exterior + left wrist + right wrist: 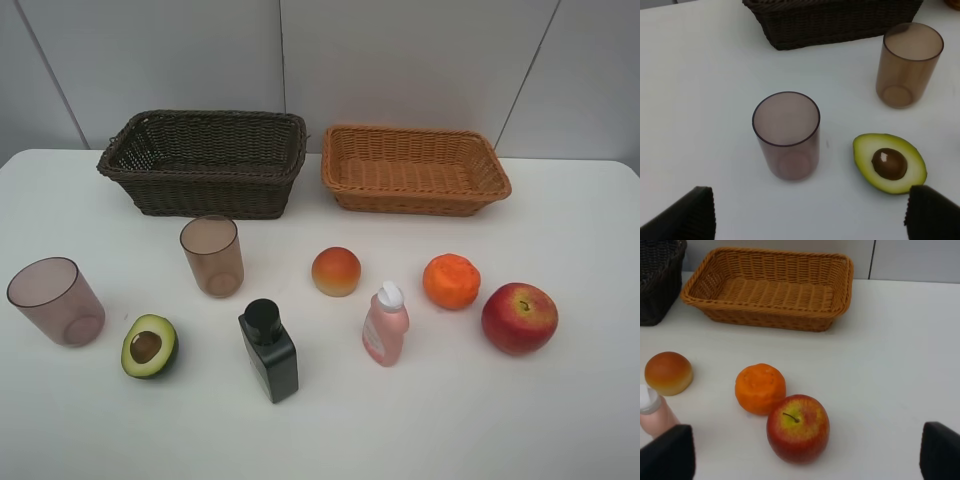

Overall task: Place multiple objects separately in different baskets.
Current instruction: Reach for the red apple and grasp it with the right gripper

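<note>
The dark brown basket (205, 160) and the light tan basket (414, 168) stand empty at the back of the table. In front lie two brownish-pink cups (55, 300) (212, 255), a halved avocado (149, 346), a black square bottle (268, 350), a round bread bun, a pink bottle (385, 325), a tangerine (451, 281) and a red apple (519, 318). My left gripper (810, 220) is open, above and short of a cup (786, 135) and the avocado (890, 162). My right gripper (805, 466) is open, short of the apple (798, 427) and tangerine (760, 388).
Neither arm shows in the exterior high view. The white table (580, 230) ends at a grey panelled wall (400, 60) behind the baskets. The objects lie apart from each other in a loose row across the table's front half.
</note>
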`<state>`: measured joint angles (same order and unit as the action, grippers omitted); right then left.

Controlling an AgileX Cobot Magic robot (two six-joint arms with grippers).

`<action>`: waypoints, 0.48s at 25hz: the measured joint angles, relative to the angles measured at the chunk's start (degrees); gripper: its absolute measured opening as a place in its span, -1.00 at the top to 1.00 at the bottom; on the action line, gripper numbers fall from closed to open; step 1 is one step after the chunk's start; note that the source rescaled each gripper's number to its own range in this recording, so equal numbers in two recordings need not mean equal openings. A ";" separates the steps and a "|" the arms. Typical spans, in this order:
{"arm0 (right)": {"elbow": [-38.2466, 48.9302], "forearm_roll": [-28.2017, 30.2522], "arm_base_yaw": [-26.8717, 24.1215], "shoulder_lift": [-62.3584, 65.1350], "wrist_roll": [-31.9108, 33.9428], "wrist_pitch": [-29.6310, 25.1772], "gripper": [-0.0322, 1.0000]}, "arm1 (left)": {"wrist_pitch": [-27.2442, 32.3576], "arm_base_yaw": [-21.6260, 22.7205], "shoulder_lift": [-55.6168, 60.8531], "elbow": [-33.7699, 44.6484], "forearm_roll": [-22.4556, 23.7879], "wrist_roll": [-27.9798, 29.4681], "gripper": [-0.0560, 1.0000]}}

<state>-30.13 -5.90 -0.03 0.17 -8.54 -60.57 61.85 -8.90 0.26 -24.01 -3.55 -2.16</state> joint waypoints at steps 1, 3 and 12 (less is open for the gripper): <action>0.00 0.00 0.00 0.00 0.00 0.00 -0.83 | 0.00 0.00 0.00 0.00 0.00 0.00 -1.00; 0.00 0.00 0.00 0.00 0.00 0.00 -0.83 | 0.00 0.00 0.00 0.00 0.00 0.00 -1.00; 0.00 0.00 0.00 0.00 0.00 0.00 -0.83 | 0.00 0.00 0.00 0.00 0.00 0.00 -1.00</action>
<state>-30.13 -5.90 -0.03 0.17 -8.54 -60.57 61.85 -8.90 0.26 -24.01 -3.55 -2.16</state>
